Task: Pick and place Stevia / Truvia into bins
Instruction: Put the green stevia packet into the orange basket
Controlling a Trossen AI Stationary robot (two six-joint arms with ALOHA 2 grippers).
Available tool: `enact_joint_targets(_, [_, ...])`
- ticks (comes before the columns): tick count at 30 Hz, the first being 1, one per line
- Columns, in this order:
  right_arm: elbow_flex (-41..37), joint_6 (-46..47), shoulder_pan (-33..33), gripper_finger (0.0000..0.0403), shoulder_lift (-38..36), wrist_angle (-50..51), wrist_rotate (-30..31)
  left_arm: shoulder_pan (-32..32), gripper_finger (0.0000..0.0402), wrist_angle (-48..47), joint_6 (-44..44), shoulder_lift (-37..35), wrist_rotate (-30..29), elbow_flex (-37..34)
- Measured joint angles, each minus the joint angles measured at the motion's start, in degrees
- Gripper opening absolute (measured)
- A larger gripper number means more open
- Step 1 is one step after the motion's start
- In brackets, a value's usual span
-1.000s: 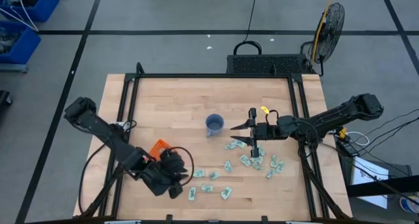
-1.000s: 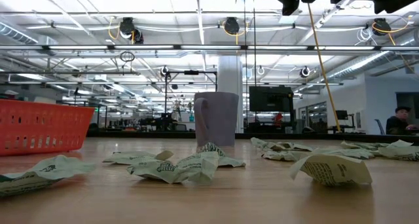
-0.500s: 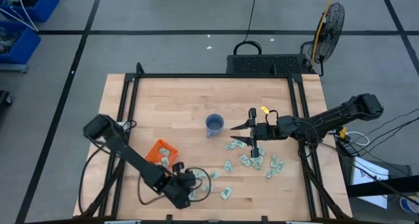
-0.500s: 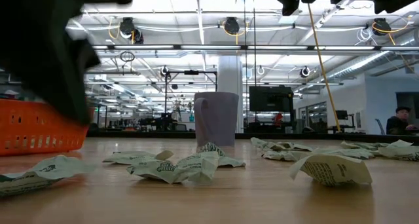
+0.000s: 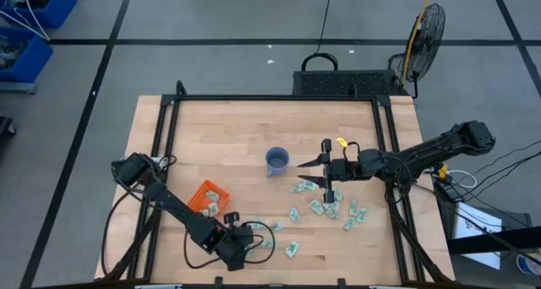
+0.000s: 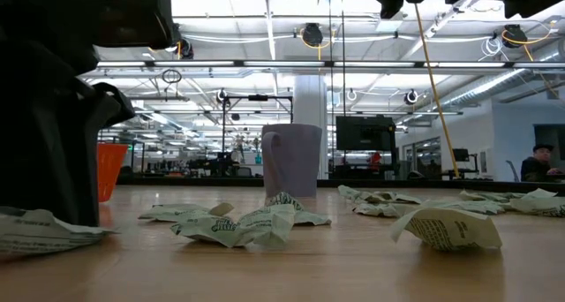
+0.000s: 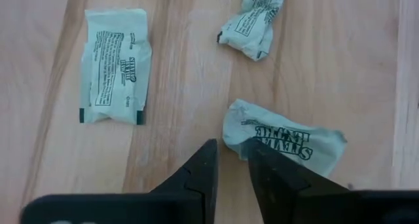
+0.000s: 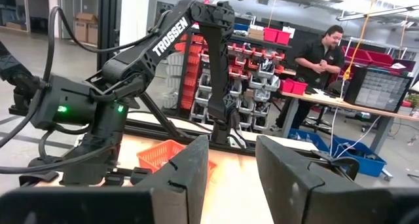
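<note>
The orange bin [image 5: 208, 197] sits on the table's left half, and just right of it the left gripper [image 7: 230, 152] is low over the near edge, its fingers a narrow gap apart and empty, tips beside one Stevia packet [image 7: 285, 136]. More packets [image 5: 330, 208] lie scattered toward the right past the blue-grey mug [image 5: 276, 160]. The right gripper [image 5: 326, 169] hangs above them, fingers spread, holding nothing.

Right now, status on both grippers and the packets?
Left gripper low, fingers narrowly apart beside a packet, nothing held. Right gripper open, hanging by the mug. Packets loose on table; bin partly hidden by the left arm.
</note>
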State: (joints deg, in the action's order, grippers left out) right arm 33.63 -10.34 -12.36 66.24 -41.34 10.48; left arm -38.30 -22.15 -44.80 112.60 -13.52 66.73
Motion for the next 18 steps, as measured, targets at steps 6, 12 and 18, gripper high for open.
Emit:
enact_joint_targets(6, [0.0,-1.0,0.0,0.0121,0.0,0.0,0.0,0.1,0.001,0.9,6.9,0.0,1.0,-0.1])
enact_joint_targets(12, [0.0,-1.0,0.0,0.0121,0.0,0.0,0.1,0.1,0.0004,-7.0,10.8,-5.6,0.8,1.4])
enact_joint_targets(18, [0.0,-1.1,0.0,0.0121,0.0,0.0,0.2,-1.3,0.0004,-32.6,0.3,-16.5,-5.2,5.7])
